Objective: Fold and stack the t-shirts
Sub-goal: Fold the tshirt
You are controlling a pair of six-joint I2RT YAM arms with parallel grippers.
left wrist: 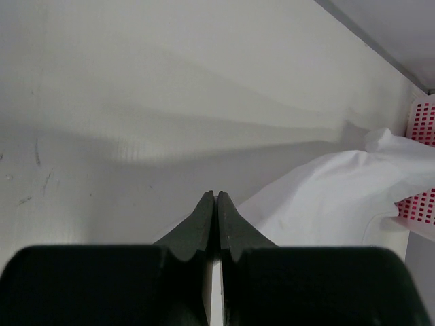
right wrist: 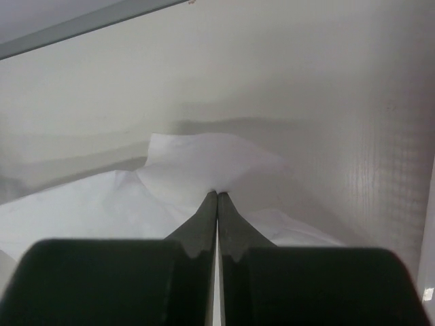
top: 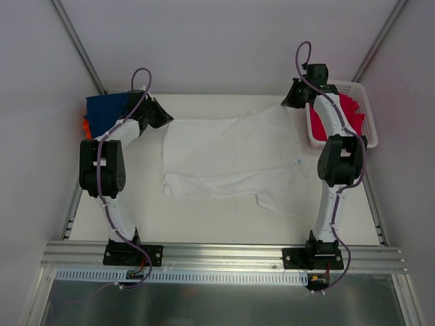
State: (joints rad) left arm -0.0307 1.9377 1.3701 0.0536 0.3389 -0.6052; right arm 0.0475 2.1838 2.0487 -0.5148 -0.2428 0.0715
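A large white t-shirt (top: 231,153) lies spread across the middle of the table, its small neck label at the right. My left gripper (top: 163,117) is at the shirt's far left corner. In the left wrist view its jaws (left wrist: 215,195) are shut, and the white cloth (left wrist: 326,197) runs off to the right from their tips. My right gripper (top: 293,98) is at the far right corner. It is shut (right wrist: 217,193) on a puckered fold of the white t-shirt (right wrist: 204,163). A navy t-shirt (top: 109,109) lies over an orange-red one (top: 86,126) at the far left.
A white lattice basket (top: 363,92) stands at the far right with a crimson-pink t-shirt (top: 350,112) inside; the basket (left wrist: 425,122) also shows at the right of the left wrist view. Grey walls close in the table's far side and both ends.
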